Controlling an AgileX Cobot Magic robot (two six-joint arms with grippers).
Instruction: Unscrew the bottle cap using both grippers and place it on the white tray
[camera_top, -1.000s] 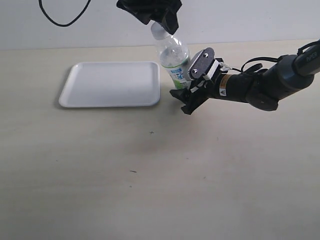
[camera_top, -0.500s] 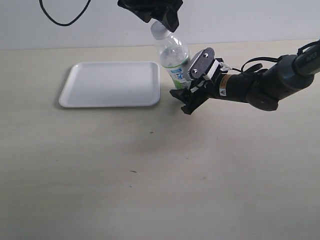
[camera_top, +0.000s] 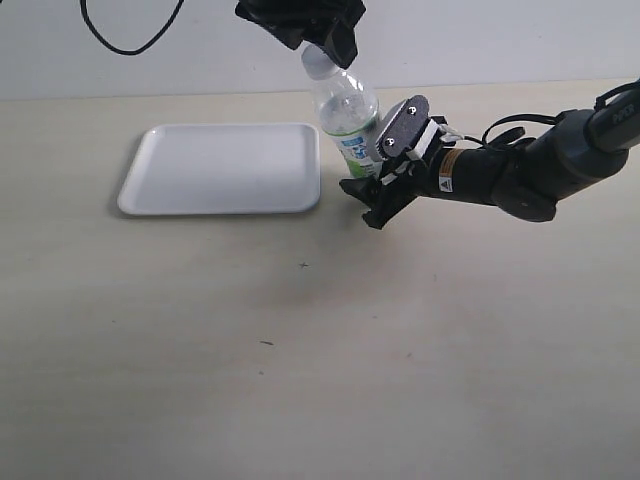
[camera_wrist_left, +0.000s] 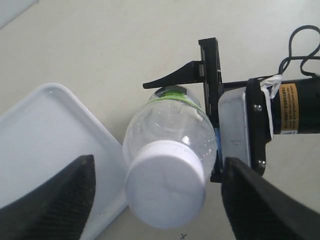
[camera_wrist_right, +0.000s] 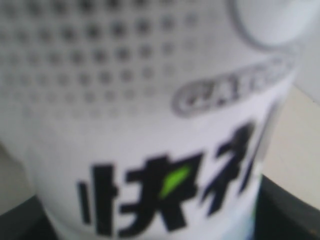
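White bottle cap (camera_wrist_left: 165, 182) sits clear inside spread left end effector (camera_wrist_left: 157, 197); right end effector (camera_top: 372, 182) clamps bottle (camera_top: 345, 105).

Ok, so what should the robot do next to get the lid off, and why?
Probably close the left gripper on the bottle cap. Its fingers sit on either side of the cap with gaps, not touching, and the cap is on the bottle. The right gripper grips the tilted bottle at its label, so twisting can start once the cap is pinched.
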